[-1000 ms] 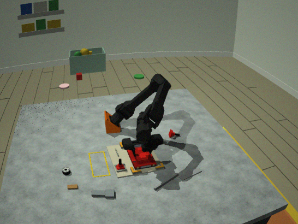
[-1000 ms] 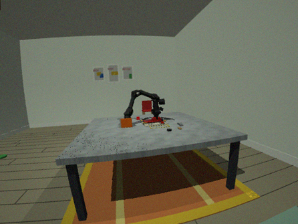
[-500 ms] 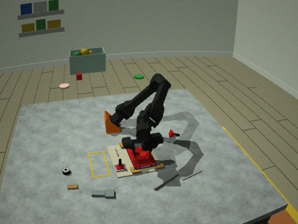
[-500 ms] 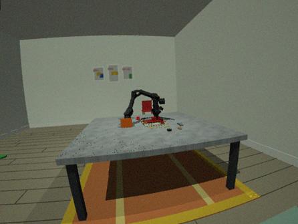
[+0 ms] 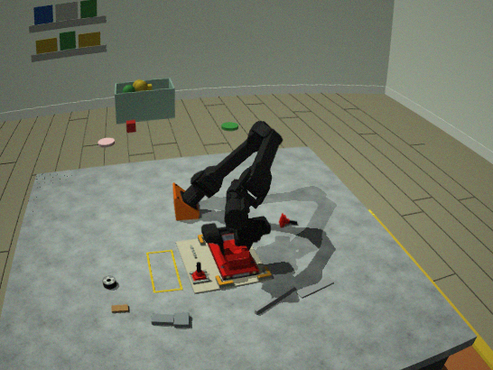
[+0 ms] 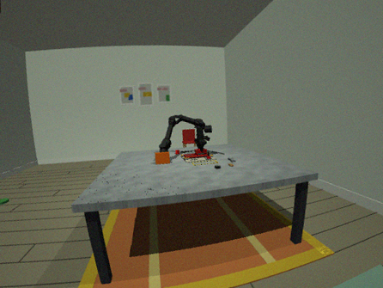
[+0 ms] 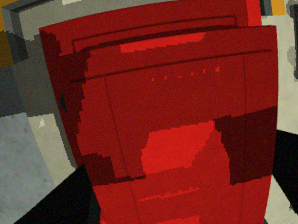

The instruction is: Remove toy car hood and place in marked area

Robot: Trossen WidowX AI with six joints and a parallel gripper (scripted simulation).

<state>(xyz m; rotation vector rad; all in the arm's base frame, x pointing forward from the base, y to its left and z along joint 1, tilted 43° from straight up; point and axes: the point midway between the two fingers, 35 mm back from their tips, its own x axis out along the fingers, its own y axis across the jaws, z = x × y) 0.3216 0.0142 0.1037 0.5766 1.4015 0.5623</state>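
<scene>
Gripping the red hood [image 5: 235, 257] | gripper [image 5: 235, 235] clenched on its far end, at 12 o'clock of the toy car [image 5: 241, 267] | hood on car, on the beige board [image 5: 205, 271] | yellow marked area [image 5: 164, 271] at car's 9 o'clock.
</scene>
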